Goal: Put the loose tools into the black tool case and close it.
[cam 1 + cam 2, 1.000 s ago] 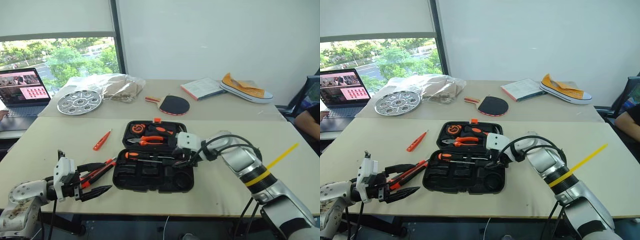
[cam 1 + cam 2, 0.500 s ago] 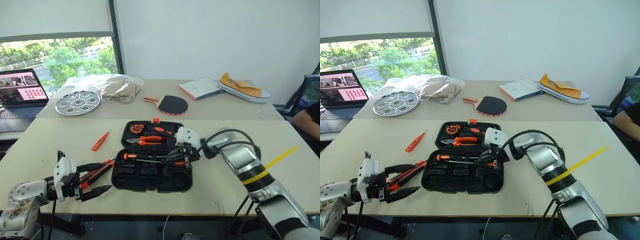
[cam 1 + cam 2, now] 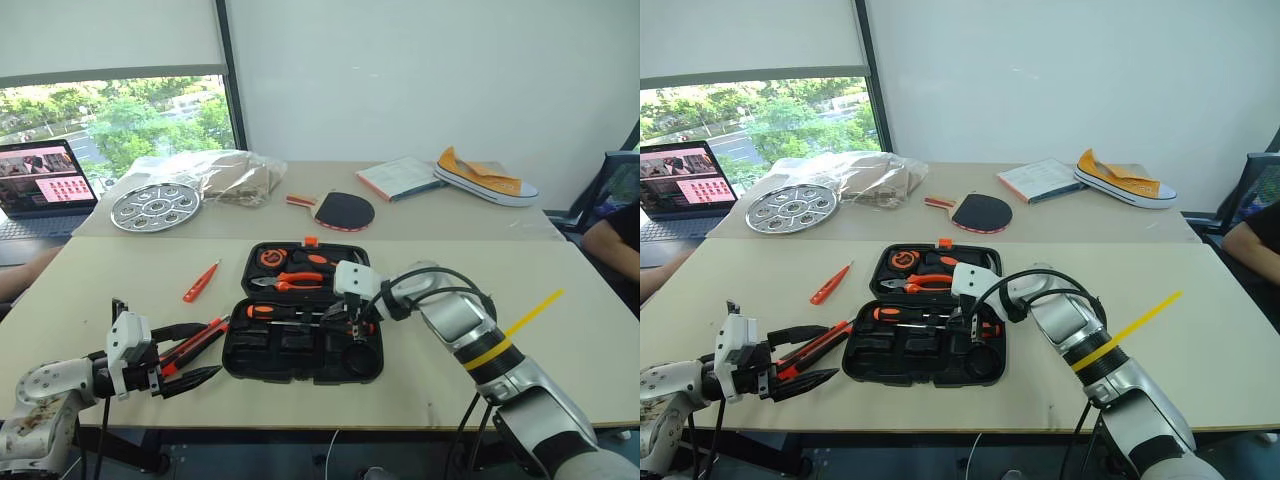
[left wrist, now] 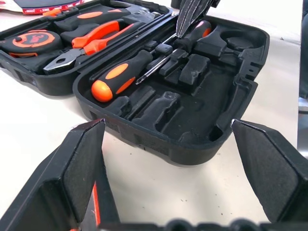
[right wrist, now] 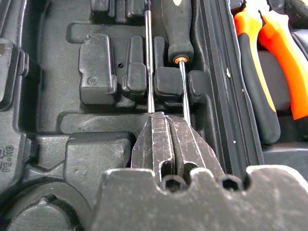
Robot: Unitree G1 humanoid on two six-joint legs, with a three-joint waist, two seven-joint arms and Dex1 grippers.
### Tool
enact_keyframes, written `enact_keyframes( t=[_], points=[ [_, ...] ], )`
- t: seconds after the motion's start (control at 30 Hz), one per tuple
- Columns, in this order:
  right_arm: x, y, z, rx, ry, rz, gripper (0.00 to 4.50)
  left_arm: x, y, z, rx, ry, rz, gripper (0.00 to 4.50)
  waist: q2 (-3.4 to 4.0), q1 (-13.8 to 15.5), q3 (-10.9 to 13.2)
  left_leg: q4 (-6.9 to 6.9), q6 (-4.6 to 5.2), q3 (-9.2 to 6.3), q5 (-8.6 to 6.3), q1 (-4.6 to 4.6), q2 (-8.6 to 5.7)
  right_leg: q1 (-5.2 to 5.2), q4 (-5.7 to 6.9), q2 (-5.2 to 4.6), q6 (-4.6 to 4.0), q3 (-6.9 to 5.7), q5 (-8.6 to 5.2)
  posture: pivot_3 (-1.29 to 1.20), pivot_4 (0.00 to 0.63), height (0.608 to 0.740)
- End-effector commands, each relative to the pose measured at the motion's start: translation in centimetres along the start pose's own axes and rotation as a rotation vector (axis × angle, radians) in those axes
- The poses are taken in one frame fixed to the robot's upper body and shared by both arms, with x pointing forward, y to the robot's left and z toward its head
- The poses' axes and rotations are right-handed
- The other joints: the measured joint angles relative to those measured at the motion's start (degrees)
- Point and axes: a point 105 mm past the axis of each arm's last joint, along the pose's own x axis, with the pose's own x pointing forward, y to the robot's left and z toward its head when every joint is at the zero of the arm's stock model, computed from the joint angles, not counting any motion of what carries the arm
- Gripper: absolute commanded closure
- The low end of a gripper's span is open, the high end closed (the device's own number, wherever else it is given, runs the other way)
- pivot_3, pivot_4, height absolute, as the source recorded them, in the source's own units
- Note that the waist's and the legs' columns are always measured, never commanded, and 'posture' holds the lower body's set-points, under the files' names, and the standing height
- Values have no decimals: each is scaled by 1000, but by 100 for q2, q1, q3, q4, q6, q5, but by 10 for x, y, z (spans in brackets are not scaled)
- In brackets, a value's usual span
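The black tool case [image 3: 300, 360] lies open in the middle of the near table. In its near half lie two black-and-orange screwdrivers [image 3: 285, 312], handles at opposite ends [image 4: 120, 74]. My right gripper [image 3: 350, 318] is shut, empty, with its tips just over their two shafts [image 5: 149, 57]. A short orange screwdriver [image 3: 203, 280] lies loose on the table to the left of the case. At the front left my left gripper [image 3: 198, 355] stands open, and an orange-and-black tool [image 3: 196, 343] lies on the table between its fingers.
The case's far half holds orange-handled pliers [image 3: 290, 281] and a tape measure [image 3: 273, 258]. On the far table lie a paddle [image 3: 345, 210], a metal tray [image 3: 156, 204], a plastic bag [image 3: 225, 172], a laptop [image 3: 40, 180], a book [image 3: 405, 177] and a yellow shoe [image 3: 485, 175]. A person sits at the right edge [image 3: 615, 240].
My right gripper has shut and slid left over the case's near half, along the screwdrivers. The left gripper has stayed put and open.
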Motion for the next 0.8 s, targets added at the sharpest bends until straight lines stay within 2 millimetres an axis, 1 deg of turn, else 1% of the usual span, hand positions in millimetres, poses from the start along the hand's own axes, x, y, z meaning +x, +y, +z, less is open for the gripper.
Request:
enact_keyframes(
  t=[0.03,0.1,0.13,0.17,0.27,0.4,0.47,0.5,0.53,0.57,0.6,0.63,0.67,0.77,0.8],
  points=[
    [15,17,5,3,-50,32,4453,-10,7,3,27,6,51,0,-1,-19,-1,0,-1,-1,1,0,1,0,2,1,-1,0,0,0,150,740],
    [6,9,21,-24,-173,-36,4453,-15,8,2,10,-1,78,0,-1,-63,-1,-3,-3,-1,1,5,2,0,6,1,-2,1,1,0,150,740],
    [3,6,25,-31,-207,-61,4453,-16,8,1,3,-3,86,0,-1,-83,-1,-5,-4,-1,2,5,2,-1,7,1,-2,1,1,0,150,740],
    [-7,7,27,-1,-246,-73,4189,-21,11,-1,-9,-3,113,0,0,-95,0,-8,-6,-1,3,4,2,-5,7,2,-2,2,1,0,150,740],
    [-35,16,19,31,-298,-95,3370,-42,19,-8,-42,3,217,0,1,-76,1,-9,-8,-3,5,-13,1,-19,10,0,-2,1,1,0,150,740],
    [-87,33,16,19,-528,-236,1960,-92,36,-24,-99,36,476,0,0,12,0,-9,8,-11,-5,-13,-1,-4,-19,-2,0,-13,2,0,150,740],
    [-101,42,5,32,-564,-281,1282,-109,41,-31,-120,52,567,0,0,53,0,-14,12,-11,-8,-13,1,-4,-22,-1,1,-16,2,0,150,740],
    [-107,43,-1,36,-581,-327,952,-116,42,-34,-134,55,597,0,-1,66,0,-15,12,-9,-8,-13,1,-5,-23,-1,1,-15,2,0,150,740],
    [-116,43,-8,73,-627,-382,545,-121,43,-38,-150,60,632,0,-1,71,0,-15,12,-6,-8,-12,1,-3,-24,-3,1,-15,2,0,150,740],
    [-123,42,-15,96,-651,-451,244,-126,45,-40,-161,65,661,0,-1,73,0,-14,12,-6,-8,-10,0,2,-24,-3,1,-14,2,0,150,740],
    [-130,45,-21,157,-685,-469,66,-127,46,-40,-184,54,675,0,-1,76,1,-14,16,-3,-10,-9,-1,5,-24,-6,2,-12,3,0,150,740],
    [-136,48,-22,166,-725,-484,66,-128,47,-41,-210,51,687,0,-2,81,1,-13,20,-2,-12,-5,-1,8,-22,-6,3,-8,4,0,150,740],
    [-140,48,-25,193,-738,-514,66,-124,50,-40,-246,45,684,0,-2,87,1,-13,24,-1,-14,-4,-1,9,-20,-7,3,-7,4,0,150,740],
    [-144,49,-27,172,-725,-561,66,-102,61,-26,-281,22,627,0,-4,116,3,-10,36,-6,-17,5,-1,16,-11,-4,1,-8,7,0,150,740],
    [-144,48,-26,159,-727,-575,66,-90,70,-18,-288,17,613,0,-6,144,3,-10,35,-7,-14,11,0,21,-9,-3,-1,-10,8,0,150,740]
  ],
)
